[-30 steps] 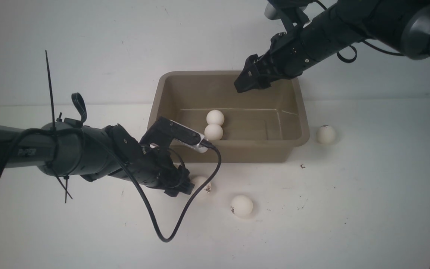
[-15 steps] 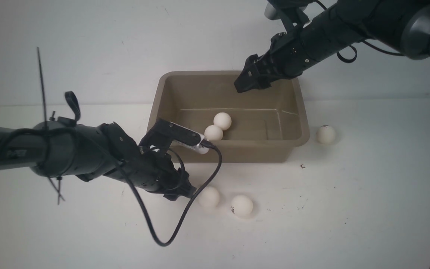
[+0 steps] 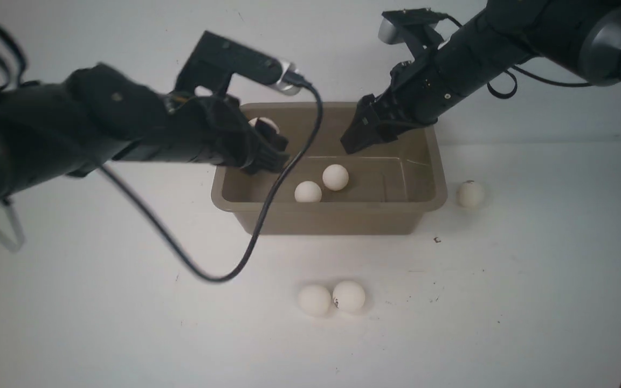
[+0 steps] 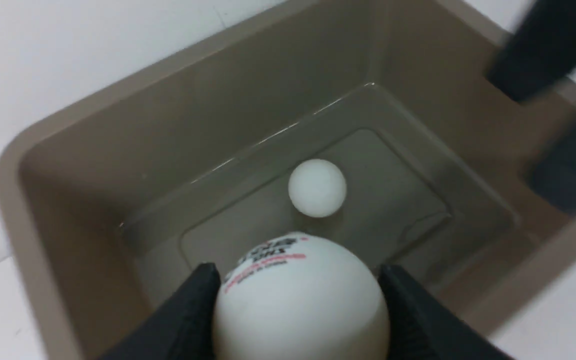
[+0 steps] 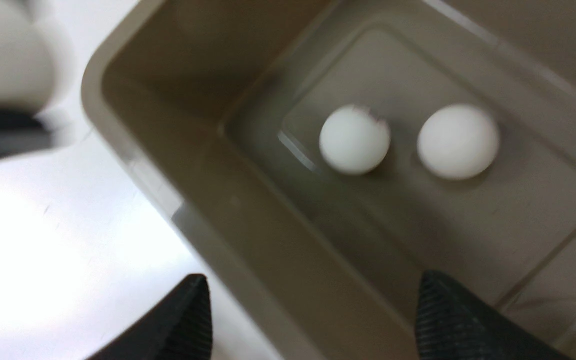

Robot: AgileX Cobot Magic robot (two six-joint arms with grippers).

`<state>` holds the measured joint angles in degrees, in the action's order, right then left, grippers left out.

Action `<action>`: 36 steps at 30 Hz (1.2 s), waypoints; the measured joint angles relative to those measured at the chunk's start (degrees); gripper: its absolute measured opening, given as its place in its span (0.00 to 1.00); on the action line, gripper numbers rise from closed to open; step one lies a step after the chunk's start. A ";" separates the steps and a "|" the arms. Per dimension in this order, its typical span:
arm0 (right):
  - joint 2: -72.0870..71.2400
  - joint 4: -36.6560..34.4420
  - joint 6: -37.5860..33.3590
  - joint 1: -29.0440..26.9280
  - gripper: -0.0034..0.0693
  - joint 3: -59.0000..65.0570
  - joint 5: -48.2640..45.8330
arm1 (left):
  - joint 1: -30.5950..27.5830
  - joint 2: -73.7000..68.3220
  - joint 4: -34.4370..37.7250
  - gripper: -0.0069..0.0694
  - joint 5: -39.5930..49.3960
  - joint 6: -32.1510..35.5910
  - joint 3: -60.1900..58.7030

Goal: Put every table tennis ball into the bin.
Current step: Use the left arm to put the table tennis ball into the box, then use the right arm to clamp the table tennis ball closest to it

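The taupe bin [image 3: 337, 221] stands at the table's middle back. Two table tennis balls [image 3: 308, 192] [image 3: 335, 177] lie on its floor. My left gripper [image 3: 270, 145] hovers over the bin's left end, shut on a white ball [image 3: 263, 125] with red and black print [image 4: 300, 300]. My right gripper [image 3: 356, 141] hangs open and empty over the bin's back right part; in the right wrist view [image 5: 313, 300] both floor balls [image 5: 354, 139] [image 5: 458, 141] show. Two balls [image 3: 315, 299] [image 3: 349, 296] lie touching on the table in front of the bin. Another ball [image 3: 470, 194] lies right of the bin.
A black cable [image 3: 219, 277] loops from my left wrist down over the table in front of the bin. White wall stands right behind the bin. The right gripper shows as a dark blur in the left wrist view [image 4: 548, 50].
My left arm rose from the table in front of the bin to over its left end, holding a ball. A loose front ball rolled right against its neighbour. The bin's balls shifted slightly.
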<state>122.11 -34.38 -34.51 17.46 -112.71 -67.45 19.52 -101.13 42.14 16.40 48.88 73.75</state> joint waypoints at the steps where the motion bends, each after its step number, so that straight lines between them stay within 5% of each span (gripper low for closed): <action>1: 0.00 0.07 0.00 0.00 0.70 0.00 -1.47 | 0.00 -2.10 -0.33 0.55 0.46 0.11 1.91; 11: -2.95 1.68 -0.24 0.90 0.61 0.30 -3.31 | 0.00 -20.12 -5.59 0.55 10.74 0.11 22.92; 16: -8.57 6.93 2.16 3.70 0.54 3.45 -3.36 | 0.00 -21.41 -6.20 0.72 10.28 -1.02 25.90; 21: -15.23 10.08 2.76 6.47 0.41 12.62 -3.41 | -0.95 -21.41 -6.20 0.75 11.69 -2.63 25.94; 30: -27.17 10.62 1.30 7.30 0.32 35.31 5.84 | -12.99 -11.43 -4.25 0.68 24.20 -5.86 23.85; 36: -26.35 7.09 -2.82 7.30 0.34 39.06 10.07 | -20.94 5.72 4.98 0.62 22.10 4.54 9.33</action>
<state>95.77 -27.29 -37.32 24.76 -73.66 -57.38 -1.42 -95.41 47.12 38.50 53.42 83.08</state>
